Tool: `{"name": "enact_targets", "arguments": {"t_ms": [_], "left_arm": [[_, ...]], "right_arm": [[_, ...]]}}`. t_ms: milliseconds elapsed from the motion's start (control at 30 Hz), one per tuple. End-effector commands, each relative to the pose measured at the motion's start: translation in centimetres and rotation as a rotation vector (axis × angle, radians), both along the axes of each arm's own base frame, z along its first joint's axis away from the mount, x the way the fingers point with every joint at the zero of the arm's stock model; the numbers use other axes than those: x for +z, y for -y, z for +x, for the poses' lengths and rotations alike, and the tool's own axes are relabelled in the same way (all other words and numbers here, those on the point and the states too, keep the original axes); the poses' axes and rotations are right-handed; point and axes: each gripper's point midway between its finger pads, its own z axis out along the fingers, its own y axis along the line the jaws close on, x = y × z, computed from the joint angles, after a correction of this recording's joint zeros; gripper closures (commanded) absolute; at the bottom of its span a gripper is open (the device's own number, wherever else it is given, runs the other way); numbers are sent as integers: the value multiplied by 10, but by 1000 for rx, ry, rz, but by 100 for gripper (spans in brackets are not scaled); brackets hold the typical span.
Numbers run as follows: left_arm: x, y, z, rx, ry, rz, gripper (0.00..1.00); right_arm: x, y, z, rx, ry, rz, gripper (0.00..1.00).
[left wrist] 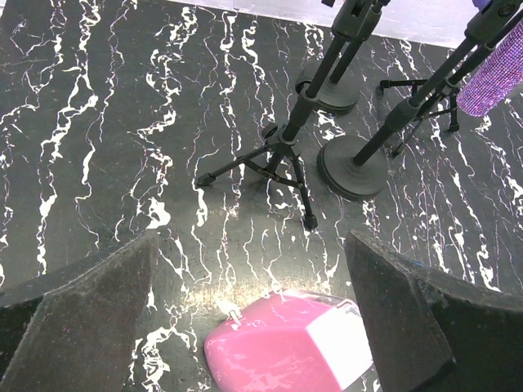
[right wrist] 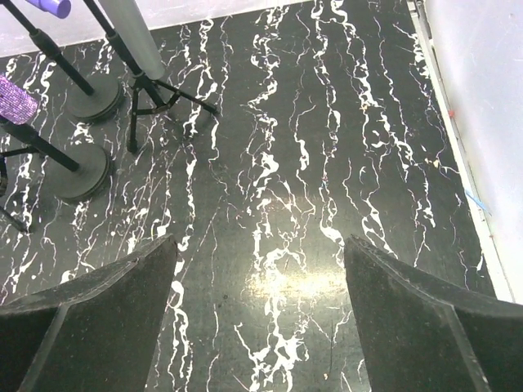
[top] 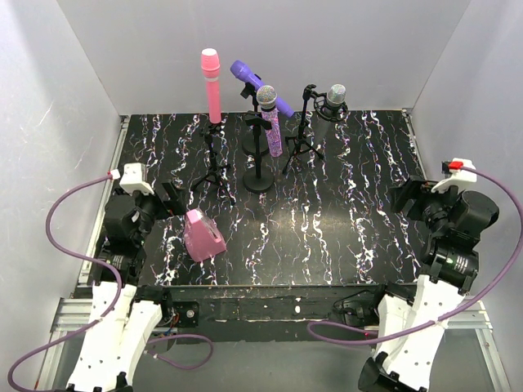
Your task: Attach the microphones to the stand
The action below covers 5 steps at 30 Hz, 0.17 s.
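Four microphones sit in stands at the back of the table: a pink one (top: 211, 86) upright on a tripod, a plain purple one (top: 261, 88) tilted, a glittery purple one (top: 270, 124) on a round-base stand (top: 259, 180), and a silver-grey one (top: 335, 100) on a tripod. My left gripper (top: 173, 198) is open and empty at the left; in the left wrist view (left wrist: 251, 241) the glittery microphone (left wrist: 494, 77) shows top right. My right gripper (top: 406, 198) is open and empty at the right, over bare table (right wrist: 261, 242); the silver-grey handle (right wrist: 135, 37) shows top left.
A squat pink wedge block (top: 202, 235) lies near the front left, just below my left gripper's open fingers (left wrist: 286, 347). Tripod legs (left wrist: 278, 159) and round bases (left wrist: 353, 167) stand ahead of it. White walls enclose the black marbled table (top: 343, 220).
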Motion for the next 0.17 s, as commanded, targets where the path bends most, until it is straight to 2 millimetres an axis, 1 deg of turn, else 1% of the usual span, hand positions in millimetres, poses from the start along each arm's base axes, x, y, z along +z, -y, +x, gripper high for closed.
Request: {"name": "enact_targets", "arguments": {"t_ms": [0, 133], "left_arm": [[1, -2, 0, 6, 8, 11, 2], [1, -3, 0, 8, 6, 13, 2]], "right_arm": [[23, -3, -4, -7, 59, -4, 10], [25, -6, -4, 9, 66, 5, 9]]}}
